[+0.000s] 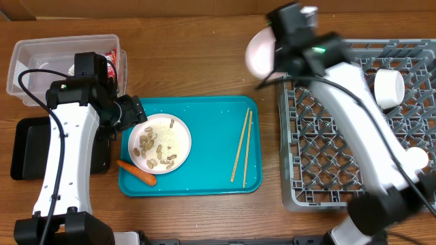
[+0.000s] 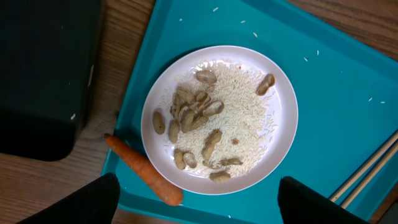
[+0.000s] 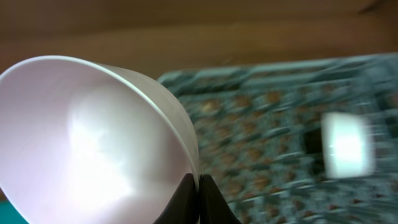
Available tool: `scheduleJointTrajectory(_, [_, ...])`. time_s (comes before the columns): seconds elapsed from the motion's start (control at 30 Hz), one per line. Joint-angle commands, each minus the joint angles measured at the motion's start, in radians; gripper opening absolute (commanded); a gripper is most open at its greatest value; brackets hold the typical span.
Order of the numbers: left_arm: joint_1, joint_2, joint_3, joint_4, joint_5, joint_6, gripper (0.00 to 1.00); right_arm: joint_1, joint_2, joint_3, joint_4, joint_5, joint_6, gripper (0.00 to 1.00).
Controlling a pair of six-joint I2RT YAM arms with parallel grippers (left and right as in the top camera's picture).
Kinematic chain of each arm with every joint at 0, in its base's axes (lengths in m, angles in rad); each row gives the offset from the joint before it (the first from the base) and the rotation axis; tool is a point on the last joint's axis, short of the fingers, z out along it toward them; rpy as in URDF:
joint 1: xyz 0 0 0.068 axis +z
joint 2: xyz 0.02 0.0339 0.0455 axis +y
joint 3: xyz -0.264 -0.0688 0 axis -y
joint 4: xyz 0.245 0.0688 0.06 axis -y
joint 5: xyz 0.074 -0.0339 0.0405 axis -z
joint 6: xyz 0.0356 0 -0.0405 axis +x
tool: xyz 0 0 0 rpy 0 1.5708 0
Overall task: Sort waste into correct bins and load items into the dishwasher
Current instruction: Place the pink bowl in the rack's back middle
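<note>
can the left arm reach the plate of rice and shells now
Probably yes: the open left gripper hangs well above the plate, with nothing over it; the carrot lies beside it.

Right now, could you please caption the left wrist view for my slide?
Open left gripper over white plate of rice and peanut shells on the teal tray, carrot beside it.

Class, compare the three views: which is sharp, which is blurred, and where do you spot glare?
Left wrist view: sharp and evenly lit, peanut shells and rice on the plate crisp. Overhead view: mostly sharp, but the bowl and right arm are smeared. Right wrist view: a bright glare patch inside the bowl; rack and cup behind streaked with blur.
</note>
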Motion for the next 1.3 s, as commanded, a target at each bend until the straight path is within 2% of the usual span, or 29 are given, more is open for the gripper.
scheduleJointTrajectory(0.0, [0.002,-0.022,0.011,0.005,-0.006,0.019,0.83,-0.056,-0.037,0.011,-0.026,0.311,-0.002,0.04])
scheduleJointTrajectory(0.1, [0.002,-0.022,0.011,0.005,-0.006,0.019,0.83,-0.116,-0.034,-0.004,-0.039,0.440,0.039,0.04])
scheduleJointTrajectory(0.23, [0.002,-0.022,0.011,0.009,-0.006,0.019,0.83,-0.219,-0.027,-0.073,-0.051,0.629,0.196,0.04])
scheduleJointTrajectory(0.4, [0.002,-0.022,0.011,0.009,-0.005,0.019,0.84,-0.296,-0.011,-0.216,0.008,0.733,0.238,0.04])
scheduleJointTrajectory(0.8, [0.002,-0.022,0.011,0.013,-0.002,0.019,0.84,-0.301,0.151,-0.464,0.111,0.713,0.239,0.04])
scheduleJointTrajectory(1.27, [0.002,-0.022,0.011,0.015,-0.002,0.019,0.84,-0.209,0.171,-0.499,0.092,0.670,0.271,0.04])
